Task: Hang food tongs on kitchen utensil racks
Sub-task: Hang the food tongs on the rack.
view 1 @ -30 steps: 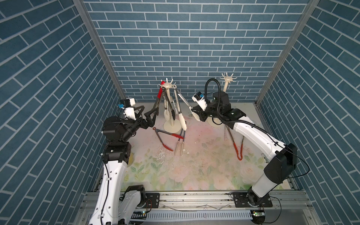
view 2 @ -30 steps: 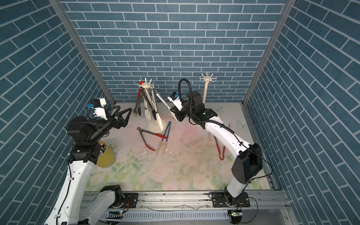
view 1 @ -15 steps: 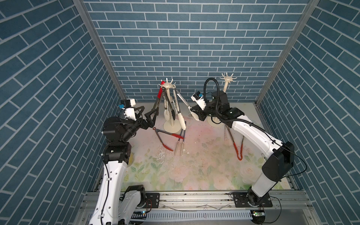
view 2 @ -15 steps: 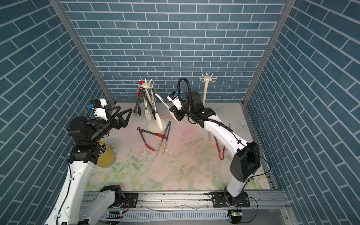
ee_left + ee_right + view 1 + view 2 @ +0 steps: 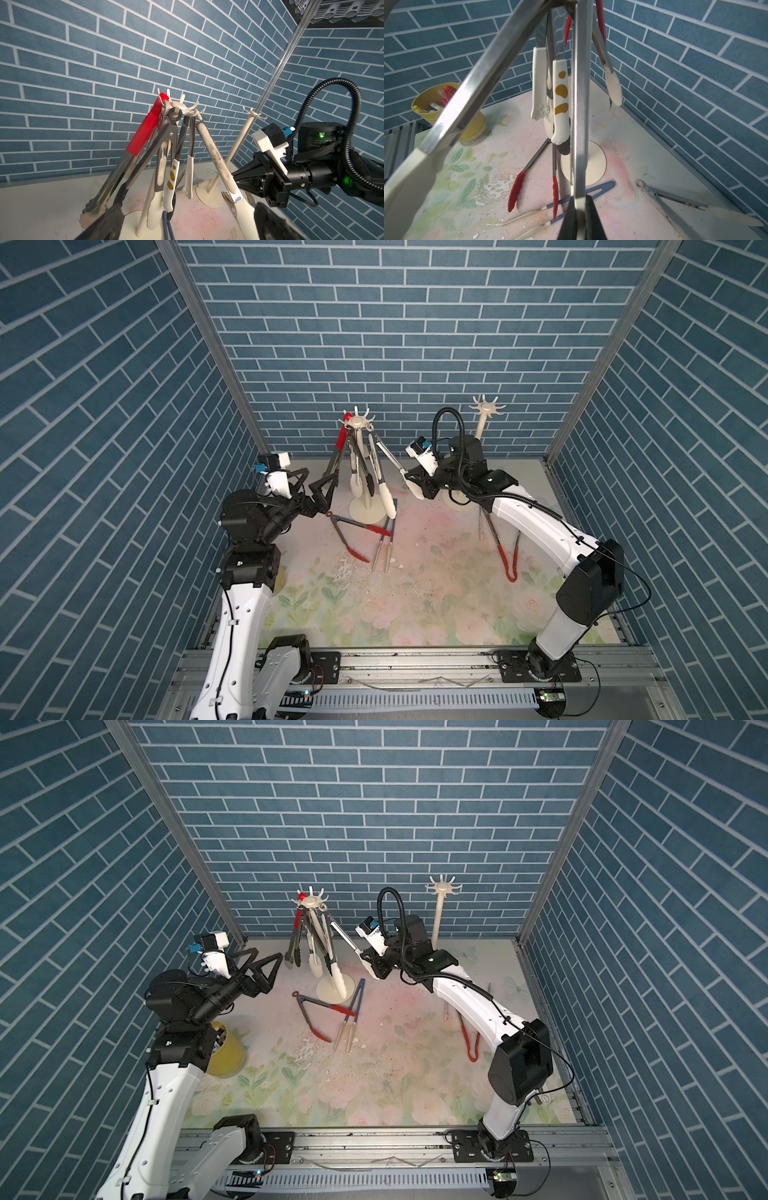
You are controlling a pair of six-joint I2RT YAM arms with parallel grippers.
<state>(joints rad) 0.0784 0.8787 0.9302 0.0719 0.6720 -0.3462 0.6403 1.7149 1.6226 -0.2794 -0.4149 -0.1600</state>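
My right gripper (image 5: 417, 486) is clamped near the white tip of 1 food tongs (image 5: 388, 456) whose hinge end reaches the crown of the rack (image 5: 356, 421); my left gripper (image 5: 265, 959) gapes wide, empty, beside the rack. If that end is not caught there, I reckon letting go drops it, and a tug could tip the crowded rack

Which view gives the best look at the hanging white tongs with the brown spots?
The right wrist view: the spotted tongs hang close up, with the paw-shaped tip and three spots clear. The left wrist view shows them smaller, crowded on the rack. In both top views they are too small to pick out.
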